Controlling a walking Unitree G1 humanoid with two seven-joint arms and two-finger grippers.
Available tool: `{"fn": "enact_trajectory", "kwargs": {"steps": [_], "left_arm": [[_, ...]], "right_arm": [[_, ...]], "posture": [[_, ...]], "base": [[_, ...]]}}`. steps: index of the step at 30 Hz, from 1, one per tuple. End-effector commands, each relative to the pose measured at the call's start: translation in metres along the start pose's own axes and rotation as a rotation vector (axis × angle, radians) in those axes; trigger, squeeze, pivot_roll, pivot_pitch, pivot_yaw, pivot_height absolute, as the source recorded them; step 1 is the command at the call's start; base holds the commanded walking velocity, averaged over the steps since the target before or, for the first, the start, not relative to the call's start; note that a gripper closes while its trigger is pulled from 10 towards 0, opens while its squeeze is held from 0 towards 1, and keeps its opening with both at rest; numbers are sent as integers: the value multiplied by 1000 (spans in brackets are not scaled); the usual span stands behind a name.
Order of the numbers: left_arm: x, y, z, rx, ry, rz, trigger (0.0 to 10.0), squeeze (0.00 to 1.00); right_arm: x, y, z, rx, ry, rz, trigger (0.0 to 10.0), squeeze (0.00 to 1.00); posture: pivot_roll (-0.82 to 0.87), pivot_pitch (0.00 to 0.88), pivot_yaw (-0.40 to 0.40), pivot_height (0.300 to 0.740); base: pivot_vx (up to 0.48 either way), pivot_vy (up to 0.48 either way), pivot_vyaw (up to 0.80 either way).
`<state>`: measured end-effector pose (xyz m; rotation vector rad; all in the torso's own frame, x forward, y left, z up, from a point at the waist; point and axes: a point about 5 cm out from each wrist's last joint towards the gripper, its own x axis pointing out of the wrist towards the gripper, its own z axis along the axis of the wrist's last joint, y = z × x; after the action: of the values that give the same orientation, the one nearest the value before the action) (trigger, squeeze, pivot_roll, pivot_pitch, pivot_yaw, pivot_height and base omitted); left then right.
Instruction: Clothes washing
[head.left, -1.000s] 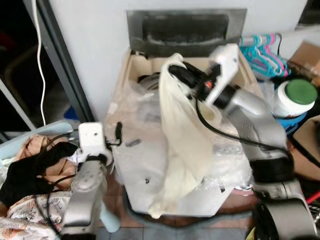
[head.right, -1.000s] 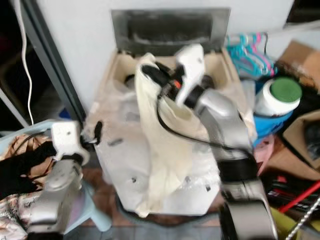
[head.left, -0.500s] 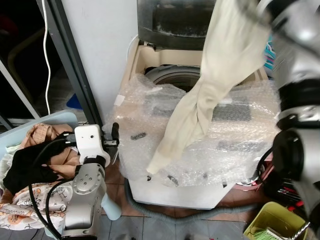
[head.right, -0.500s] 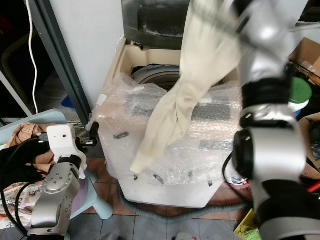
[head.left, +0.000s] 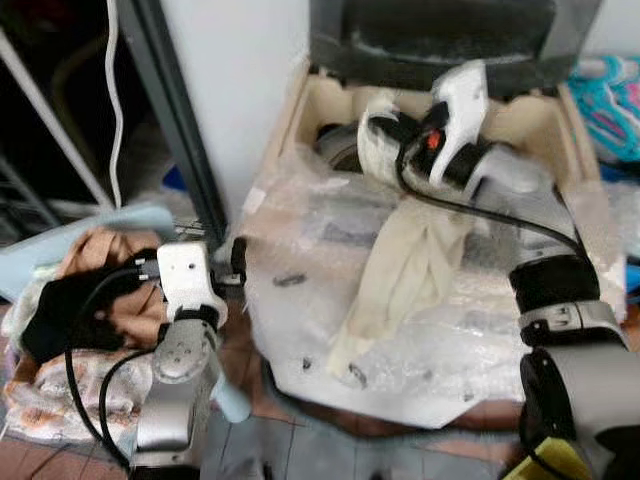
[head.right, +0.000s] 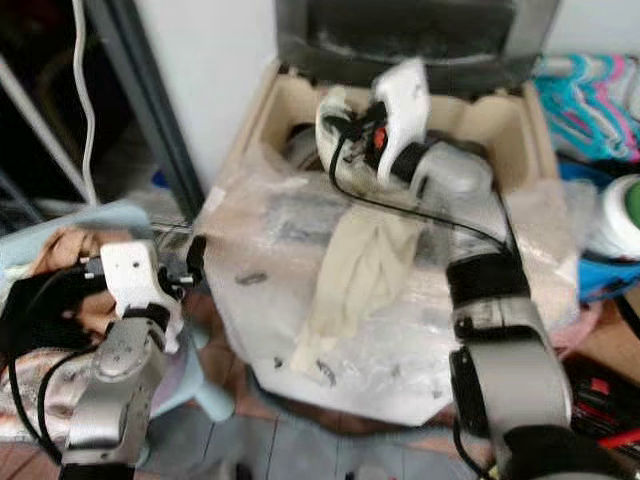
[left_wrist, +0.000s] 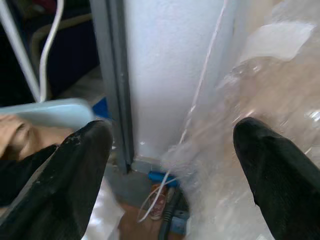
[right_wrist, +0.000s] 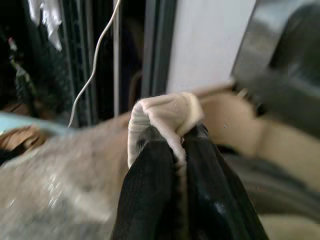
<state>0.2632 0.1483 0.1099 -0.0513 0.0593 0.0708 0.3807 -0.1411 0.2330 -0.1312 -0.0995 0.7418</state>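
A top-loading washing machine (head.left: 300, 110) stands against the wall, its lid (head.left: 430, 40) upright at the back and its front deck covered in bubble wrap (head.left: 480, 330). My right gripper (head.left: 385, 140) is shut on the bunched top of a cream garment (head.left: 405, 265) just above the tub opening (head.left: 335, 140). The rest of the garment trails forward over the bubble wrap. The right wrist view shows the cream garment (right_wrist: 167, 112) pinched between the black fingers (right_wrist: 150, 190). My left gripper (head.left: 237, 262) is open and holds nothing, beside the machine's left front corner.
A light blue basket (head.left: 130, 215) of mixed clothes (head.left: 90, 300) sits on my left. A dark door-frame post (head.left: 180, 130) and a hanging white cable (head.left: 112, 90) stand left of the machine. Turquoise hangers (head.right: 590, 85) and a green-lidded white jar (head.right: 625, 215) lie to the right.
My right gripper has come down from high overhead to the tub opening, and the garment now lies across the bubble wrap. The camera shifted. The left arm stayed put.
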Motion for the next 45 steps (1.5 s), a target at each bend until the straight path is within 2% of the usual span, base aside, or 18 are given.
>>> {"fn": "enact_trajectory", "kwargs": {"steps": [1,3,6,8,10,12,17,18,19,20,21,22,23,24,28,39,40,45], "left_arm": [[-2,5,-1,6,10,15,10000,0],[-2,5,-1,9,12,13,10000,0],[-3,6,-1,10,15,8,10000,0],[-3,4,-2,14,19,-6,10000,0],[-3,4,-1,14,21,-8,10000,0],[-3,4,-2,14,26,-10,10000,0],[-3,4,-2,15,31,-12,10000,0],[-4,4,-2,16,31,-11,10000,0],[-4,4,-2,16,32,-10,10000,0],[-4,4,-3,16,32,-9,10000,0],[-5,5,-3,17,34,-6,10000,0],[-5,5,-3,18,35,-5,10000,0],[-5,5,-3,19,35,-4,10000,0],[-6,6,-3,21,37,-4,10000,0],[-6,6,-4,24,43,-3,10000,0],[-5,4,-5,30,53,-4,10000,0],[-5,4,-5,30,54,-4,10000,0],[-2,3,-6,33,57,-9,10000,0]], "right_arm": [[-3,-2,8,-32,-12,-20,10000,1000],[-14,1,3,-26,-16,-6,10000,1000],[-37,16,0,-6,2,138,10000,1000],[-53,18,0,-1,21,195,10000,1000],[-59,18,-1,-13,49,224,10000,1000],[-68,16,-5,-99,122,249,10000,1000],[-72,6,-17,-253,245,154,10000,1000],[-70,4,-25,-298,291,115,10000,925],[-69,4,-31,-320,316,92,10000,627],[-68,6,-34,-320,316,85,10000,627],[-64,10,-43,-289,307,48,10000,165],[-62,13,-47,-263,300,35,5765,0],[-60,19,-53,-218,290,24,1216,0],[-59,22,-59,-179,283,-7,0,0],[-53,25,-72,-73,263,-148,0,0],[-52,8,-77,-41,319,-328,0,0],[-49,6,-73,-47,308,-313,0,0],[-32,-8,-40,-223,253,-186,0,0]], "posture": [[-22,0,24,740],[-22,0,24,740],[-30,0,34,740],[-37,0,38,740],[-40,0,39,740],[-43,0,41,740],[-39,0,39,740],[-36,0,36,740],[-34,0,36,740],[-34,0,36,740],[-31,0,35,740],[-29,0,33,740],[-28,0,33,740],[-25,0,32,740],[-23,0,31,740],[-25,0,26,740],[-28,0,29,740],[-31,0,25,740]], "base": [[0,0,0],[0,0,0],[0,0,0],[0,0,0],[0,0,0],[0,0,0],[0,0,0],[0,0,0],[0,0,0],[0,0,0],[0,0,0],[0,0,0],[0,0,0],[0,0,0],[0,0,0],[0,0,0],[0,0,0],[0,0,0]]}}
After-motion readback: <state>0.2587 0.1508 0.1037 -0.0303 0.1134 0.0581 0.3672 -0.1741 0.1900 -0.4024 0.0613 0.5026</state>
